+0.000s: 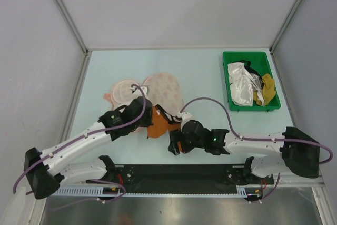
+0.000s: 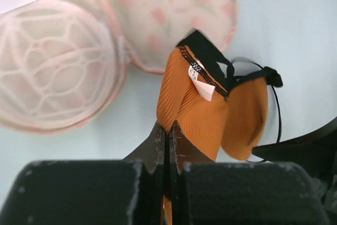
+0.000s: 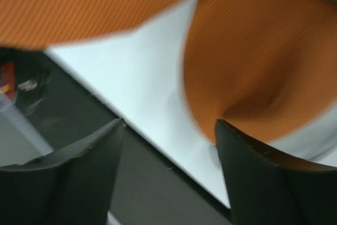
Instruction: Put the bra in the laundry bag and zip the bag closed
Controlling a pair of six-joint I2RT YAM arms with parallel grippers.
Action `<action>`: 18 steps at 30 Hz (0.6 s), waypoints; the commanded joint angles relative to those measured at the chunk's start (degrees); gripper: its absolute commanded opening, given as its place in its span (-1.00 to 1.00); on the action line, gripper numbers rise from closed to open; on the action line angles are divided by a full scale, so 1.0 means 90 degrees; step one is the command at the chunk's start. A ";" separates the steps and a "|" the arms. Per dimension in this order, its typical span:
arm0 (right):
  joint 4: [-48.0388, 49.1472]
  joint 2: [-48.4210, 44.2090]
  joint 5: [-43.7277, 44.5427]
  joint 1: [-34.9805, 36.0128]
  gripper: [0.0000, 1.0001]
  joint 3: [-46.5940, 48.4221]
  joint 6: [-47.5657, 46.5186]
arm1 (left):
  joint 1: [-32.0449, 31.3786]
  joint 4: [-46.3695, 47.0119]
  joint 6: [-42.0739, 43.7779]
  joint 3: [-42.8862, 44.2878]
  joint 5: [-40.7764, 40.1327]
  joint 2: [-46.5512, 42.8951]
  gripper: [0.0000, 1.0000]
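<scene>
1. Top view: the laundry bag (image 1: 152, 89) lies opened flat on the counter (image 1: 200, 72), with its left lobe mesh-side up and its right lobe showing the print. The bra (image 1: 157, 126) sits at the bag's near edge, outside it. The left pincer (image 1: 146, 120) is at its left side. The right pincer (image 1: 176, 143) is just beside its right, close to the counter's front edge. A green bin (image 1: 225, 80) of crumpled clothes stands well apart at the right rear, with open counter between.
2. Left wrist view: the left pincer is clamped tight on the bra's ribbed orange fabric. A small white tag (image 2: 202, 85) sits by the black trim; no writing is legible on it.
3. Right wrist view: the right pincer's jaws stand wide apart and hold nothing. One orange cup hangs just above one of its fingers (image 3: 263, 177); contact cannot be confirmed. Bare counter and a dark front strip (image 3: 168, 183) show between the jaws.
</scene>
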 commanded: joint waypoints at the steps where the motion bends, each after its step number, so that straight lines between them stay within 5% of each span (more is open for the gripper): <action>1: 0.2515 -0.0513 -0.2703 -0.0521 0.61 -0.0994 0.0649 | 0.0147 -0.0582 -0.0305 -0.0393 -0.0550 -0.0667 -1.00; 9: 0.1522 -0.2278 -0.2168 -0.1820 0.82 -0.1688 0.0972 | 0.0206 -0.0485 -0.0257 -0.0852 -0.0648 -0.1234 -1.00; 18: 0.1578 -0.2496 -0.2538 -0.2164 0.82 -0.1893 0.1226 | 0.0216 -0.0455 0.0056 -0.0199 -0.0580 -0.1235 -1.00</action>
